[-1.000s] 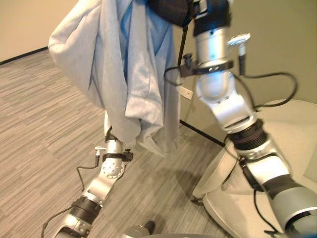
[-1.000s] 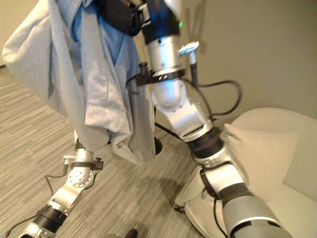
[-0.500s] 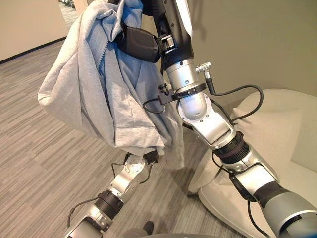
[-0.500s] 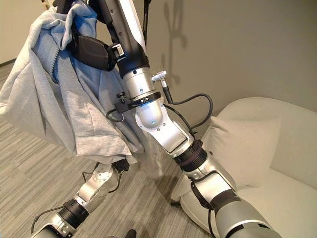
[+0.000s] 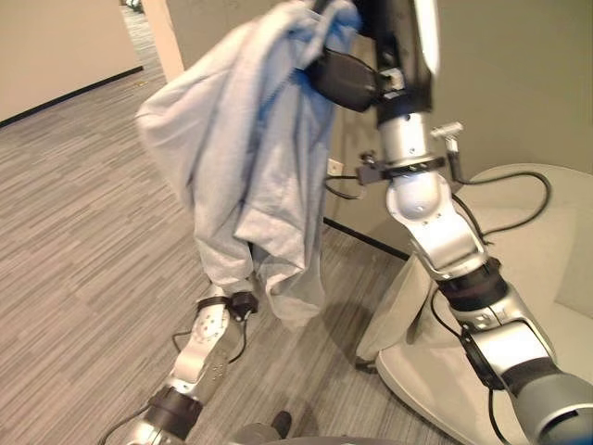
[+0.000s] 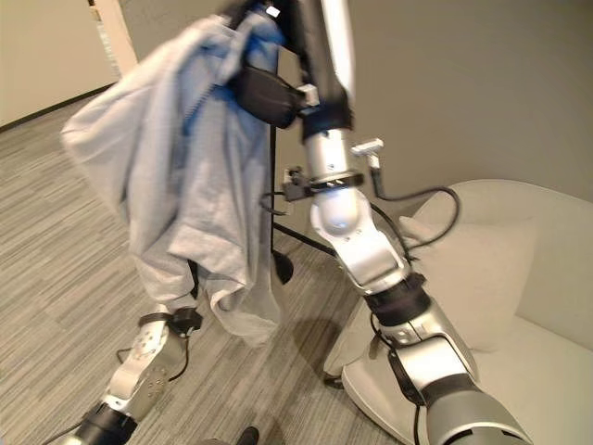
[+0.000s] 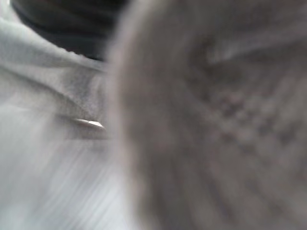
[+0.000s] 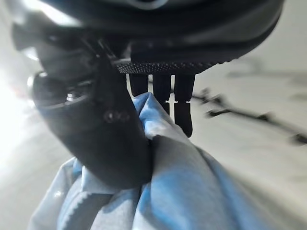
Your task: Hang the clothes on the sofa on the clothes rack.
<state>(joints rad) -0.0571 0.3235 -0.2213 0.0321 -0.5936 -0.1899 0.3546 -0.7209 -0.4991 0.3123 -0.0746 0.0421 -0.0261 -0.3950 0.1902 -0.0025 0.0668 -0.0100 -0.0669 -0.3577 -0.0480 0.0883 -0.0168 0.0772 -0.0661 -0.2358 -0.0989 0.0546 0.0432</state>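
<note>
Now we see the right hand (image 5: pixel 345 79) raised high in the upper middle of the frame, with its fingers (image 8: pixel 163 93) and thumb closed on a fold of the grey hooded jacket (image 5: pixel 250 176). In the right wrist view the thumb presses the light blue lining of the jacket against the fingers. The jacket hangs down from this hand, and its lower edge ends above the wooden floor (image 5: pixel 74 232), in the middle of the frame. The left arm comes up from the lower left, and the left hand (image 6: pixel 188 274) goes under the lower part of the jacket; we cannot tell if its fingers are open or closed, because the cloth covers them. Behind the jacket, in the right eye view, a thin black pole of the clothes rack (image 6: pixel 273 218) stands before the wall. The cream sofa (image 6: pixel 519 297) is at the lower right of the frame.
</note>
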